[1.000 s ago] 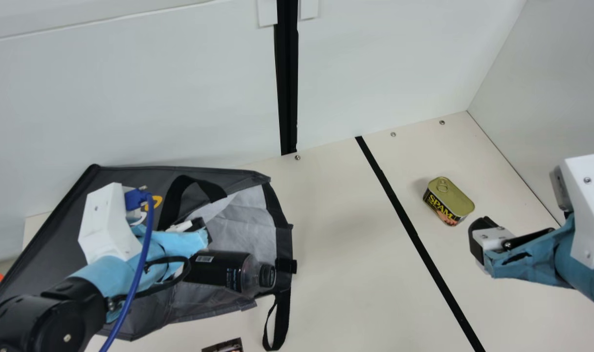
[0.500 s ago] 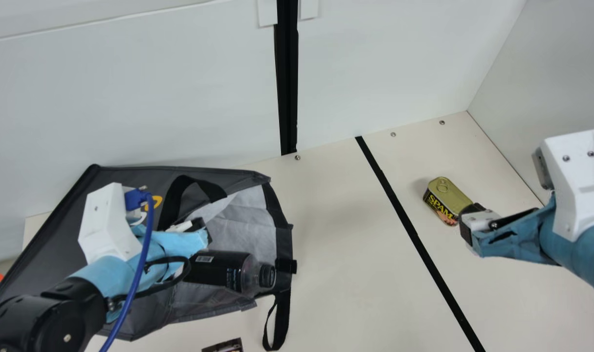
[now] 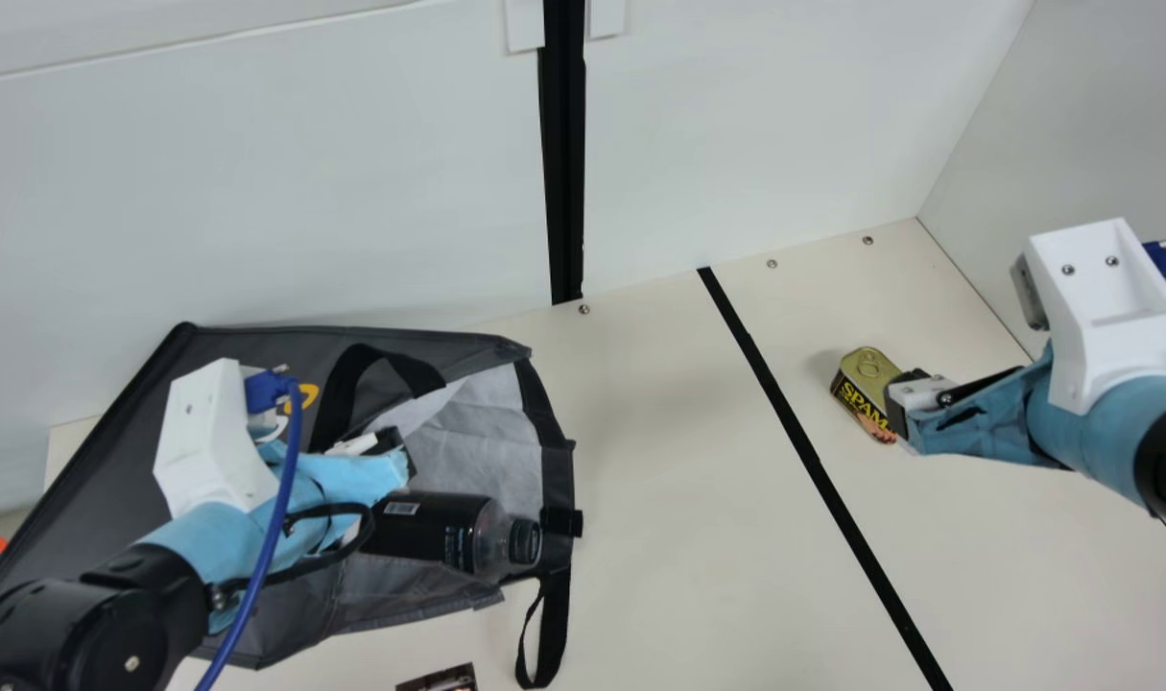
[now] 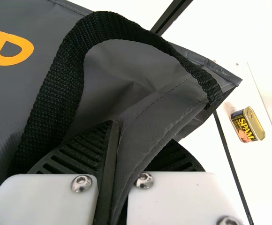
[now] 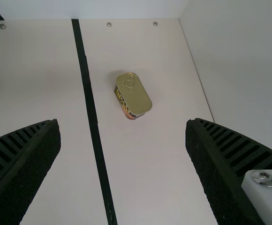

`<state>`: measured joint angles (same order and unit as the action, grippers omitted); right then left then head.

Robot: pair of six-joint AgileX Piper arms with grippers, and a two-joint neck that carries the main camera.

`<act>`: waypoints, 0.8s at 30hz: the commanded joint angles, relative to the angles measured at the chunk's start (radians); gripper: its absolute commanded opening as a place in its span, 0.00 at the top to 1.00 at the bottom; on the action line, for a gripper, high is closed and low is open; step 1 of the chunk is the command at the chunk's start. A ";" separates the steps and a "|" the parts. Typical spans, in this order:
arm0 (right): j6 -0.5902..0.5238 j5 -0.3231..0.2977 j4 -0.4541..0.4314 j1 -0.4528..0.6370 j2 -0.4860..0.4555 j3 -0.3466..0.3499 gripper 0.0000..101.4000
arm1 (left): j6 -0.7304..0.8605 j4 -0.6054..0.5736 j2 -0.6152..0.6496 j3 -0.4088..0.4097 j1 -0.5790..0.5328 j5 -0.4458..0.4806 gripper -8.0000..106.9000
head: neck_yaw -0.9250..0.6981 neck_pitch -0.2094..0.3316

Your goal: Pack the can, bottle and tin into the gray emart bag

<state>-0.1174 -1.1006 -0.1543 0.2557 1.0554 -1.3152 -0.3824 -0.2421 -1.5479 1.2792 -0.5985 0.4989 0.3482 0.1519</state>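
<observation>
My left gripper is at the opening of the gray emart bag, which lies on its side. In the left wrist view that gripper is shut on a fold of the bag's rim. The dark bottle lies inside the mouth, cap outward. Over the yellow-topped tin, my right gripper hides part of it in the main view. Wide open in the right wrist view, the right gripper has the tin standing beyond its fingers, untouched.
A black line crosses the table between bag and tin. Walls rise behind and at the right. A small dark item shows at the front edge, and the bag's loose strap hangs over the table near it.
My right arm has moved inward and away from the table's front, from beside the tin to where it overlaps it in the main view. The left arm, bag and bottle have stayed still.
</observation>
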 commanded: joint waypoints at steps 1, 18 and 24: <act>-0.017 0.012 0.014 0.016 0.011 0.002 0.10 | 0.000 0.000 0.000 0.000 0.000 0.000 0.84 | 0.001 0.023; -0.146 0.099 0.101 0.109 0.114 0.014 0.10 | 0.000 0.000 0.000 0.000 0.000 0.000 0.84 | 0.001 0.023; -0.185 0.125 0.123 0.136 0.159 0.008 0.10 | 0.000 0.000 0.000 0.000 0.000 0.000 0.84 | 0.001 0.023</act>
<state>-0.2959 -0.9778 -0.0330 0.3902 1.2087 -1.3064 -0.3824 -0.2421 -1.5479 1.2792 -0.5985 0.4989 0.3482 0.1519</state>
